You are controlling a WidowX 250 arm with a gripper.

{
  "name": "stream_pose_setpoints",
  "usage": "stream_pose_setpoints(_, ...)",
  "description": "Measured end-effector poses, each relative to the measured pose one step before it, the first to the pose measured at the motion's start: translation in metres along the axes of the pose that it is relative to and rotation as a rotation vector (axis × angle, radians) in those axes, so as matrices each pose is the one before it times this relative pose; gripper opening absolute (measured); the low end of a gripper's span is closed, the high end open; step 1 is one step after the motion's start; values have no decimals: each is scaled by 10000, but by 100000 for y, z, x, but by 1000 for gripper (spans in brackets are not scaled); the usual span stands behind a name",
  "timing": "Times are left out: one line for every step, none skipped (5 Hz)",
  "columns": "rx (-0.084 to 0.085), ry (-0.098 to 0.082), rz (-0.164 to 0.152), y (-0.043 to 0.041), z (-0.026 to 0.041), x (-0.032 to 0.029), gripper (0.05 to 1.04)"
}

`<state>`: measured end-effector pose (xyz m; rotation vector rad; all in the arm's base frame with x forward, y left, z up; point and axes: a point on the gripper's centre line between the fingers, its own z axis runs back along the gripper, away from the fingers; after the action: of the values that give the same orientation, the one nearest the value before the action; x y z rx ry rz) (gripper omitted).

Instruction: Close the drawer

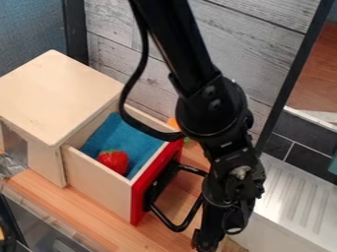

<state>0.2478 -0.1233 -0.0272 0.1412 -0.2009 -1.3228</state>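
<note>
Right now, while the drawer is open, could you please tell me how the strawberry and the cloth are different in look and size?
The strawberry is red with a green top, while the cloth is blue. The strawberry is small and rounded; the cloth is larger and spread out. The strawberry sits close to one side wall, whereas the cloth reaches across much of the drawer. Both lie inside the drawer.

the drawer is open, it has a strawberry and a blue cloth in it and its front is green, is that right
Not quite: the front is red, not green, as the camera view shows. The drawer is open, with a strawberry and a blue cloth in it.
</note>
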Motion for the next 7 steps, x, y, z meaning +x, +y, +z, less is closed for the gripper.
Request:
stream_pose_setpoints(-248,530,-181,-29,153,-1451,999)
stream_pose_setpoints(-109,522,218,300,116,-2307,999)
stream_pose_setpoints(44,329,-30,-143,-196,-979,999)
stream_pose_setpoints(142,379,-17,-250,400,-333,999)
stream_pose_setpoints(200,392,-14,-150,242,-659,999)
stream_pose_setpoints(43,274,158,466,-295,-1250,999)
stream_pose_setpoints(-131,337,752,1098,-399,-1899,999)
